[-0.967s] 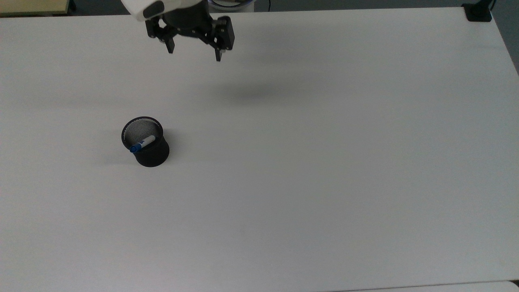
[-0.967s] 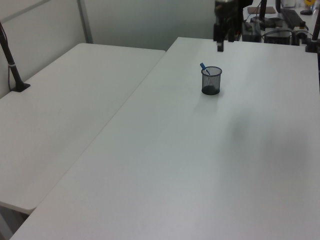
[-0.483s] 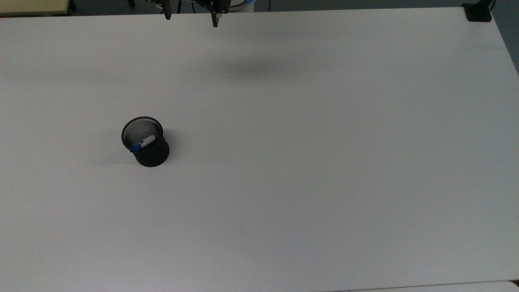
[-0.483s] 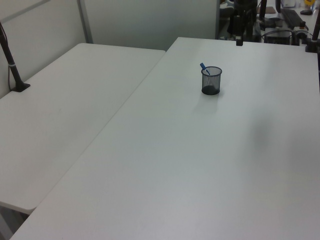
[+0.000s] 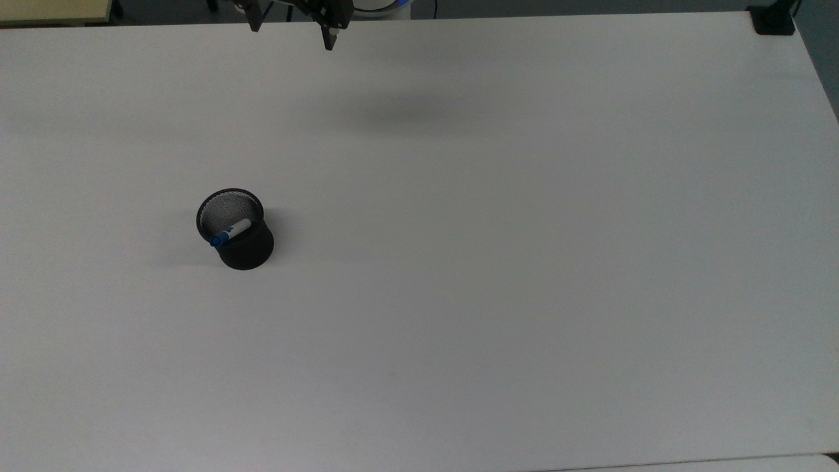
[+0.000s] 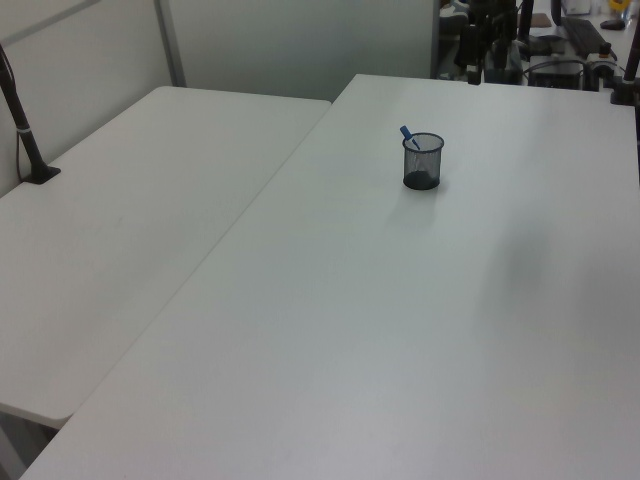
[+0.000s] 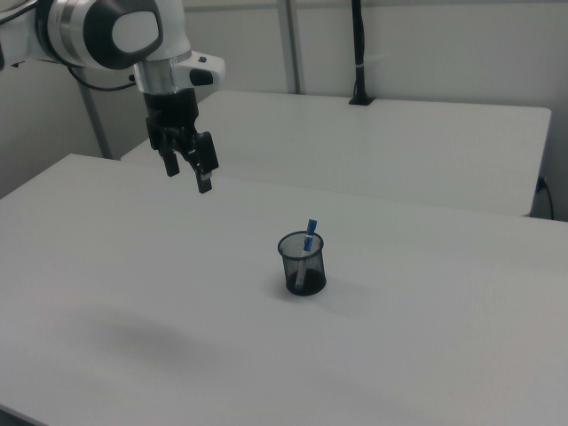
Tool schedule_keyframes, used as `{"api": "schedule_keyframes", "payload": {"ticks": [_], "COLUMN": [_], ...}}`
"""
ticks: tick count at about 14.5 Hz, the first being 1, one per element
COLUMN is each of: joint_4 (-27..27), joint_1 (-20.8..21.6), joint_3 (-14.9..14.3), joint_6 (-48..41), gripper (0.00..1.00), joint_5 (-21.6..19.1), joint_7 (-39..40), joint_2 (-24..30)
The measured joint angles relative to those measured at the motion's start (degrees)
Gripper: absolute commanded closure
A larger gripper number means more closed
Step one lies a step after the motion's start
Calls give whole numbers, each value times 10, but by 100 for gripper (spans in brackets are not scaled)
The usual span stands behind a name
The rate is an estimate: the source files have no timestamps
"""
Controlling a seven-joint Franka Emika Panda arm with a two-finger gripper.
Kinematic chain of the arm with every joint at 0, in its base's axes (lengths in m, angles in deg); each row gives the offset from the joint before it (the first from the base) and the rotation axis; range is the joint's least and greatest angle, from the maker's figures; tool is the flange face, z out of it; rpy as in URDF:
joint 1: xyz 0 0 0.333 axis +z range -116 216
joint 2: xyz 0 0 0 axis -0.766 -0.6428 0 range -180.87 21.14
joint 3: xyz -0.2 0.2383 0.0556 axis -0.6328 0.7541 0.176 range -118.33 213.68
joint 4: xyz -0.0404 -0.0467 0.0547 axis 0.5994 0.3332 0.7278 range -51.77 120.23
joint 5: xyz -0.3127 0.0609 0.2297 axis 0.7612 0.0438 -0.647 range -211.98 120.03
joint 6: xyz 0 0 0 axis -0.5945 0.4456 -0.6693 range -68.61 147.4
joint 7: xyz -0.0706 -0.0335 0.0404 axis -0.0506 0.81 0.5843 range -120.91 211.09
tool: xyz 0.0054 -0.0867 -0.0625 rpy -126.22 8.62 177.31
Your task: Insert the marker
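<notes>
The marker (image 5: 230, 232) stands slanted inside a black mesh cup (image 5: 244, 252) on the white table (image 5: 524, 262), its blue cap poking over the rim. The left view shows the cup (image 6: 423, 168) with the marker's blue cap (image 6: 407, 132) above it. In the right view the marker (image 7: 310, 234) leans in the cup (image 7: 303, 266). My gripper (image 5: 292, 31) hangs open and empty high over the table's far edge, well away from the cup. In the right view the gripper (image 7: 187, 174) is up and to the left of the cup.
A black clamp (image 5: 773, 19) sits on the table's corner at the top view's upper right. A second white table (image 6: 130, 220) adjoins on the left view's left, with a black pole base (image 6: 38, 172). Desk clutter (image 6: 560, 55) lies beyond the far edge.
The open gripper has risen and pulled back toward the top view's upper edge, then shifted slightly to the top view's left. Cup and marker have not moved.
</notes>
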Motion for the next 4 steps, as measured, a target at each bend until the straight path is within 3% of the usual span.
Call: {"api": "schedule_keyframes", "payload": {"ticks": [4], "joint_4": [-1], "joint_1": [0], "joint_3": [-4], "joint_6": [3], "gripper": [0], "joint_5": [0], "joint_7": [0], "joint_2": [-4]}}
